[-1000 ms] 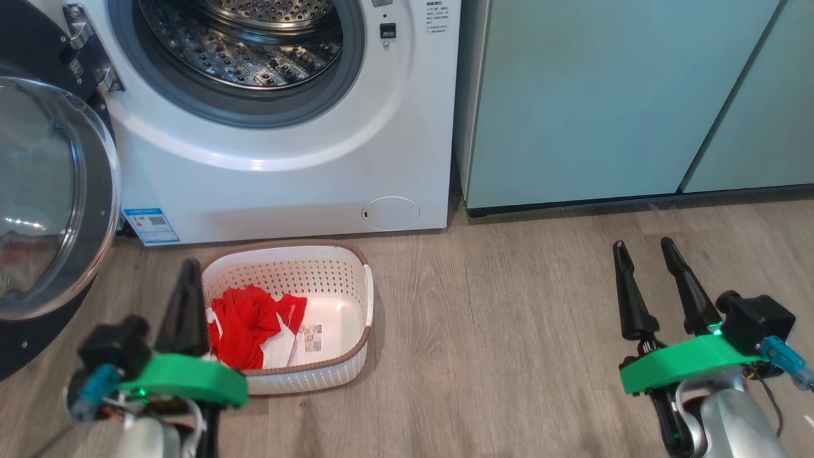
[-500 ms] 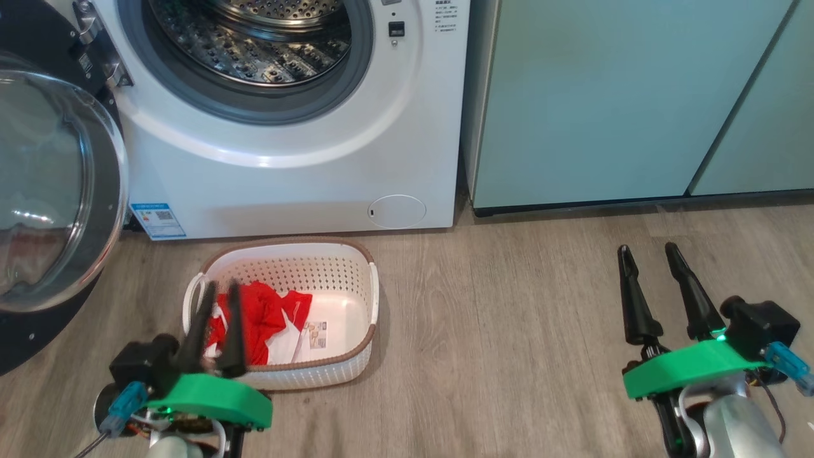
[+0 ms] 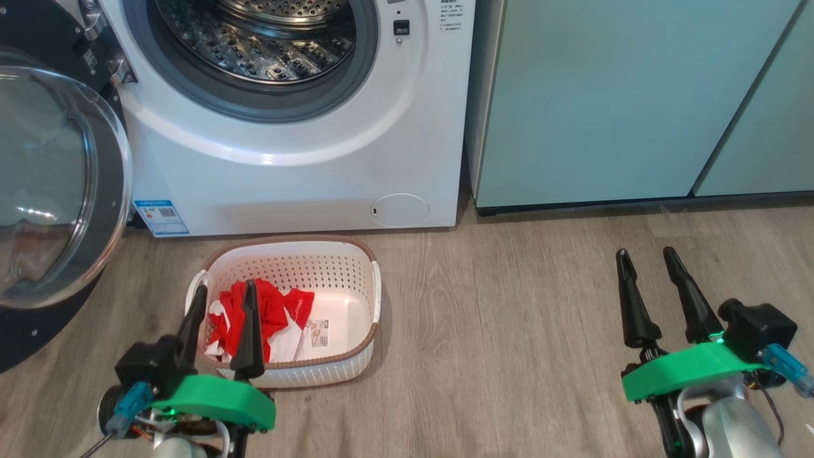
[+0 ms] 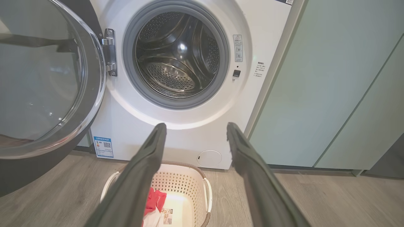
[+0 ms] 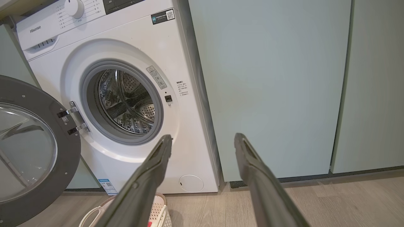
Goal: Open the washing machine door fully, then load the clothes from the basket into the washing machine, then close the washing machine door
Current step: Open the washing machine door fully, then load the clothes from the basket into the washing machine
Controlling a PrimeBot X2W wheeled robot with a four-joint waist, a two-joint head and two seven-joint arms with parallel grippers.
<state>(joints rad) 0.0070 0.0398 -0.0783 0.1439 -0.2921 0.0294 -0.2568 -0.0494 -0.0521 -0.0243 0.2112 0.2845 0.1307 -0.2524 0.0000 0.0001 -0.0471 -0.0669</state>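
The white washing machine [image 3: 286,184] stands with its steel drum [image 4: 176,63] exposed. Its washing machine door [image 3: 57,184] is swung wide to the left, glass bowl facing out. On the floor before the machine sits the cream basket [image 3: 318,375], with the red and white clothes [image 3: 273,312] bunched in its left half. My left gripper [image 3: 226,286] is open and empty above the basket's near-left corner, its fingers [image 4: 142,170] framing the basket [image 4: 186,186] and clothes [image 4: 154,200] below. My right gripper [image 3: 644,252] is open and empty over bare floor far to the right.
Pale teal cabinets [image 3: 604,102] stand flush against the machine's right side. Grey wood floor [image 3: 496,318] lies between basket and right gripper. The open door [image 5: 28,148] juts out over the floor at the left.
My left gripper's fingers have gone from shut to open, and it has shifted slightly right towards the basket. The head view has drifted a little. The right arm has stayed put.
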